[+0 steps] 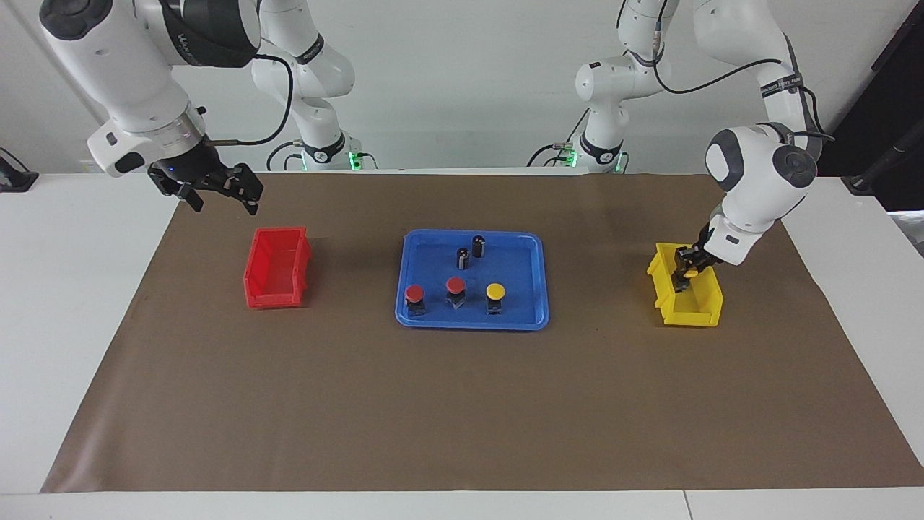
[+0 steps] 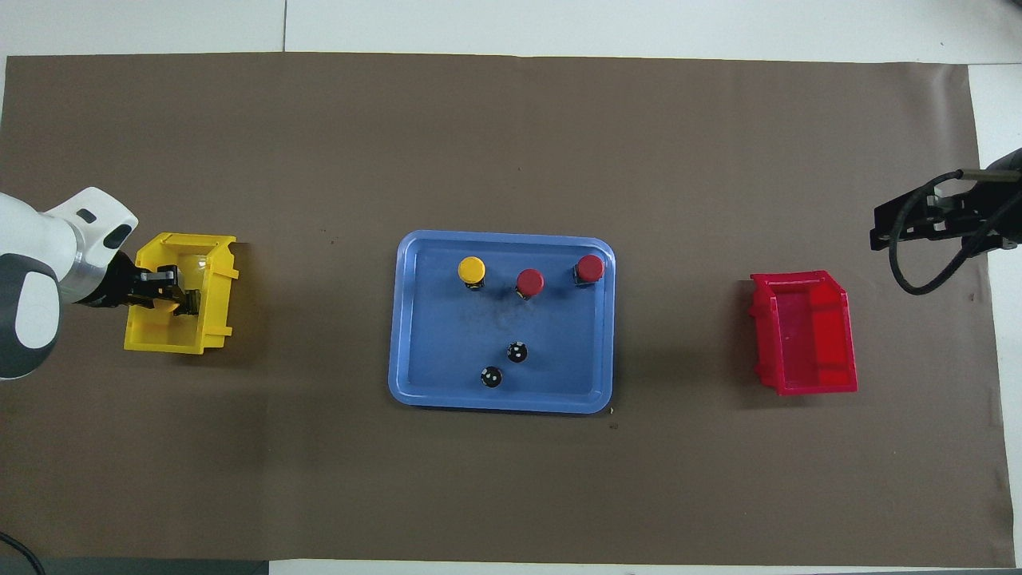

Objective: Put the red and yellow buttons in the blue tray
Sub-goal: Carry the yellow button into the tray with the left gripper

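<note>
Button, yellow (image 1: pixel 689 273): sitting inside yellow bin (image 1: pixel 704 312) by table's edge, left gripper (image 1: pixel 682 272) pinching it shut; cap risking slipping on lifting toward blue tray (image 1: pixel 534 249). Right gripper (image 1: pixel 216 195) waiting wide open, empty.

We see two glossy white arms with dark grey joint caps, black cables looped along them, black grippers, and green lights glowing at their bases.
</note>
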You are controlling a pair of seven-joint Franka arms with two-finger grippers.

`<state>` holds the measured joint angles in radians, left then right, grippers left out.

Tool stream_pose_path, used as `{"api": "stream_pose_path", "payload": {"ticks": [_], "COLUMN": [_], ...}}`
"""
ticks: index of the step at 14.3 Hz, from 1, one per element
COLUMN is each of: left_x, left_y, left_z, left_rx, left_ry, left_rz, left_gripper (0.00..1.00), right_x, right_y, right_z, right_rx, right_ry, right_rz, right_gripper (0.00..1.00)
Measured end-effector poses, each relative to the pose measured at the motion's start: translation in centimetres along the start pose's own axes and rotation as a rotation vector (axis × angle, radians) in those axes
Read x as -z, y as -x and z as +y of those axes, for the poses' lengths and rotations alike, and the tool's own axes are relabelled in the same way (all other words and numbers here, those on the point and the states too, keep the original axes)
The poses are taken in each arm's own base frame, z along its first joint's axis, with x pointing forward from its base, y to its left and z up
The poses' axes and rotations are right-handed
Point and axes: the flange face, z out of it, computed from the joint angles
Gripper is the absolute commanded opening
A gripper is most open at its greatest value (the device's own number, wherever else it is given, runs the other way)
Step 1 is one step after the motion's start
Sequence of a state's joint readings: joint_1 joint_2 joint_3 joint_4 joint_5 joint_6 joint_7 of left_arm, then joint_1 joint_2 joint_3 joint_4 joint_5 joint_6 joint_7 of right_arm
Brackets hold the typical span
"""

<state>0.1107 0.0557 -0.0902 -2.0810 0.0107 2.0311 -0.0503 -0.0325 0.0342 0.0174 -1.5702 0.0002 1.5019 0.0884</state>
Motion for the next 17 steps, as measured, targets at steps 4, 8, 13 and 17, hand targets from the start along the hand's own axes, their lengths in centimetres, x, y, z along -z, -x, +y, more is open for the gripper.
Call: {"api": "stream_pose_path", "payload": {"ticks": [4, 8, 13, 17], "left_x": [9.8, 11.4, 8.2, 4.0], "left_y": [-2.8, -3.4, 0.8, 3.6], "left_z": [2.0, 6.8, 24.5, 30.8], "left_rx": [-0.029, -0.053, -0.017, 0.020], "left_ry": [0.000, -0.005, -0.015, 0.011], "left_rz": [-0.020, -0.022, 0.016, 0.033], "left_gripper": [0.01, 0.01, 0.01, 0.01], "right_x": [-0.1, -0.2, 0.0, 0.1], "right_y": [1.0, 1.0, 1.0, 1.0], "right_z": [0.0, 0.2, 0.7, 0.7], "right_rx": [0.014, 0.013, 0.004, 0.017], "right_ry": [0.001, 0.000, -0.001, -0.001], "right_rz": [0.006, 0.031, 0.033, 0.034], "right_gripper": [1.00, 1.00, 1.00, 1.00]}}
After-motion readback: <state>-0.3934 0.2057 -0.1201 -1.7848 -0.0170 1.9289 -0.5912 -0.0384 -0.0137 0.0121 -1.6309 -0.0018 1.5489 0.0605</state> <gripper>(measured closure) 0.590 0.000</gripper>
